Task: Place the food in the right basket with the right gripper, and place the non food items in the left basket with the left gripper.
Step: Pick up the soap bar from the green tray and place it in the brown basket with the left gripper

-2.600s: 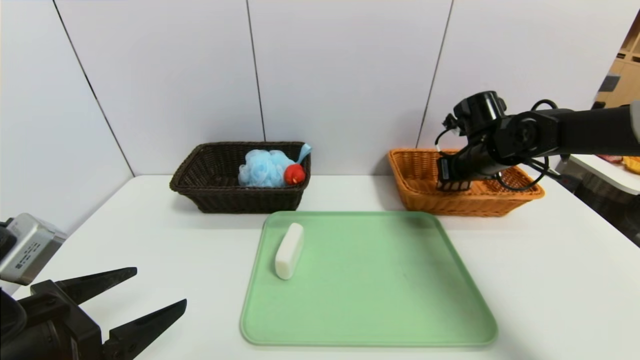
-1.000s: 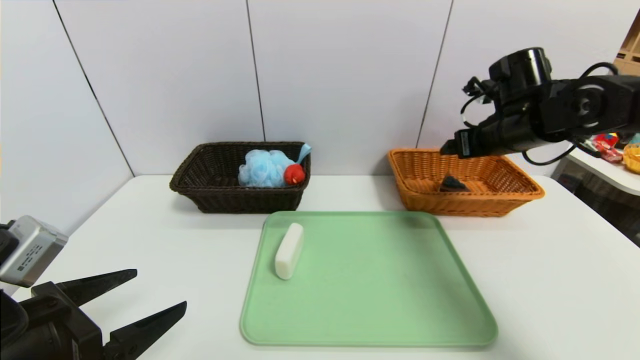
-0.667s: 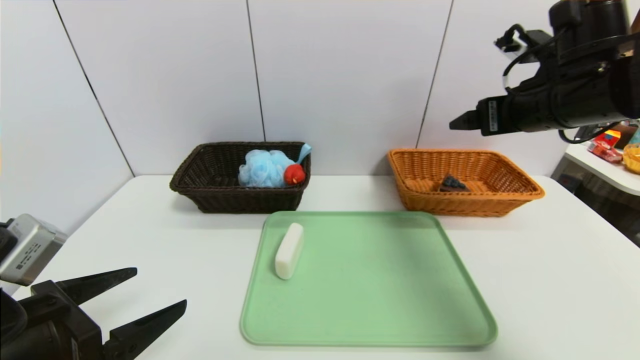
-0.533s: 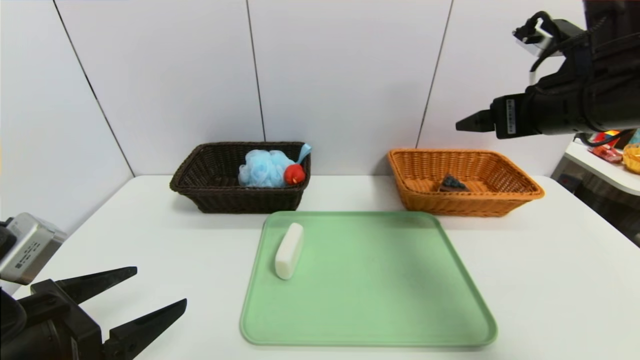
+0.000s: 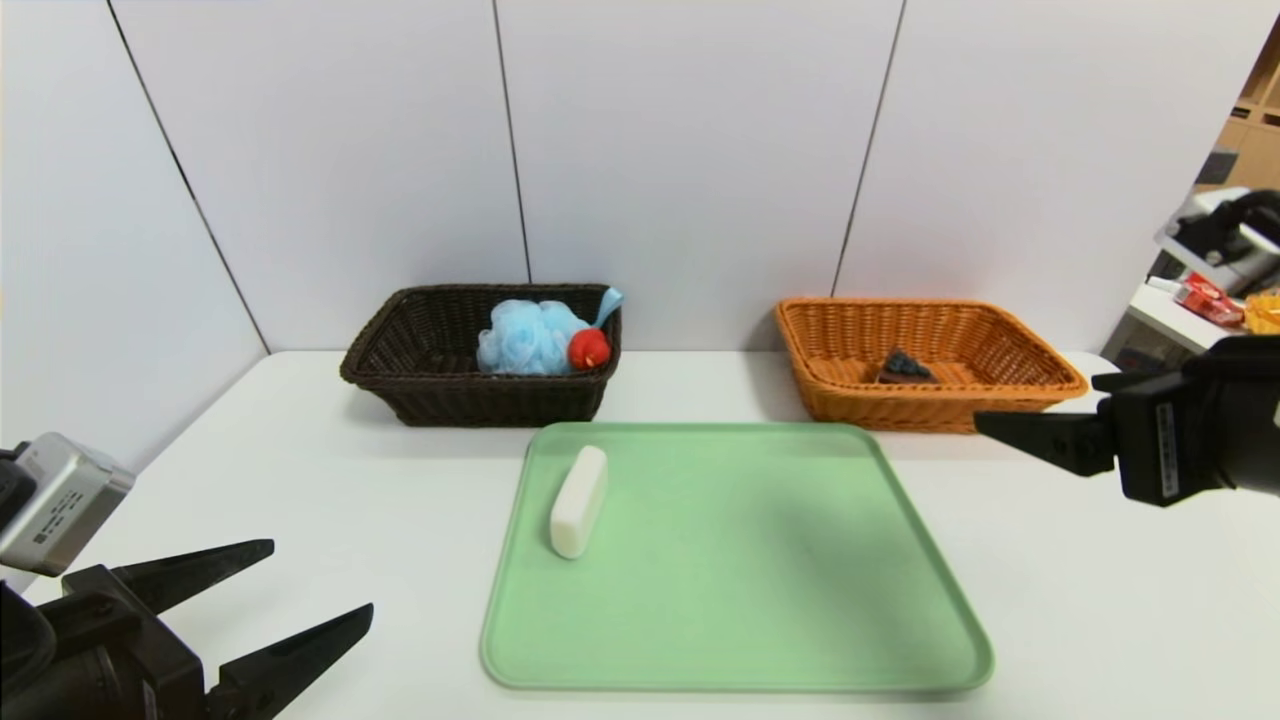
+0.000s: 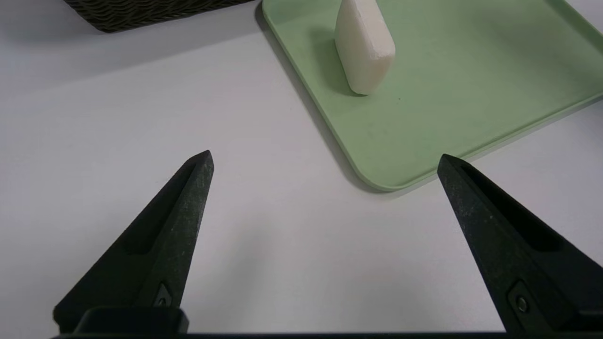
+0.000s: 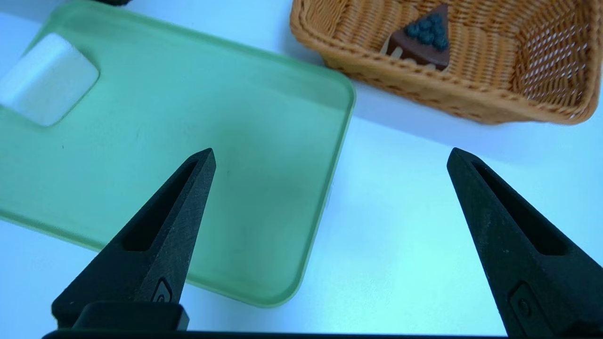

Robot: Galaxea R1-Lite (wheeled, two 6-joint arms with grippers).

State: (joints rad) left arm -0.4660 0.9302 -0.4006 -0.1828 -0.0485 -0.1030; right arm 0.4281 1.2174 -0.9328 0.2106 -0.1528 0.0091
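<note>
I see the biggest risk at the green tray (image 5: 760,600): the soap bar (image 5: 579,501) stands on its narrow edge near the left rim and may topple or slide when my left gripper (image 5: 290,590), spread empty, closes. The right gripper (image 7: 330,160) hangs spread, empty; cake slice (image 5: 905,367) sits in the orange basket (image 5: 1040,385). No readable writing.

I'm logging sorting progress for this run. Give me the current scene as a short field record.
soap bar: on green tray, unsorted
bath puff, red duck: in dark basket
cake slice: in orange basket
left gripper: open, empty, near table's left front
right gripper: open, empty, beside orange basket
</note>
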